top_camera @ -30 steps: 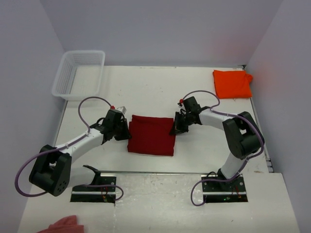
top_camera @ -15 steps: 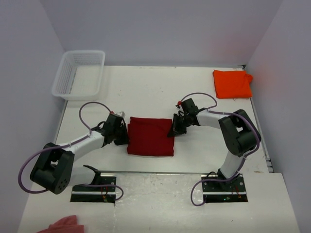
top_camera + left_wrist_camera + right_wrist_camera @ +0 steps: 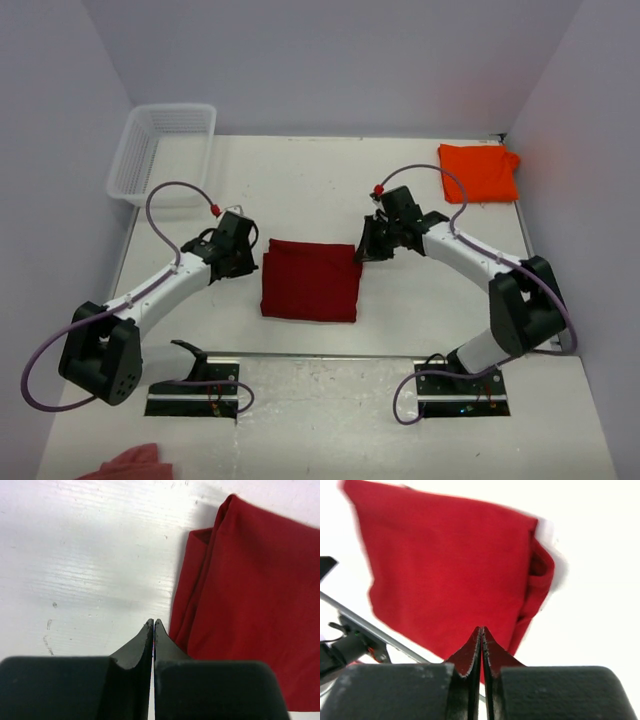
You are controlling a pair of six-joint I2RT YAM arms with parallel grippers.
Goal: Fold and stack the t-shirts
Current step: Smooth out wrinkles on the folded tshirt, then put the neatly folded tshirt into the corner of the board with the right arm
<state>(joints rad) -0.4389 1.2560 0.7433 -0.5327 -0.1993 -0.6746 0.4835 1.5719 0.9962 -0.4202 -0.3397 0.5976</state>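
Both fingers (image 3: 134, 649) of the left gripper (image 3: 153, 625) are pressed flat against each other with nothing between them, their tips over bare white table (image 3: 300, 185) just beside the layered edge of the dark red t-shirt (image 3: 250, 605), which fills the right side of the left wrist view. Whether the tips touch the surface cannot be told. On the right gripper (image 3: 481, 630) the fingers (image 3: 466, 656) are likewise clenched on nothing, their tips lined up in the right wrist view with the near edge of the red cloth, close to a corner where the folded layers bulge; contact with the cloth cannot be made out. From above, the red t-shirt lies as a folded rectangle at the centre of the frame, between the two grippers: the left one sits near its upper left corner, the right one at its upper right corner. Each white arm bends back from there to its black base at the bottom of the frame, with a purple cable (image 3: 170, 195) looping along it. Well apart from all this, the orange t-shirt (image 3: 478, 172) lies folded in the upper right of the frame, at the table's far corner. A white mesh basket (image 3: 165, 107) stands in the upper left, and a pale pink cloth scrap (image 3: 135, 463) shows at the bottom left edge.
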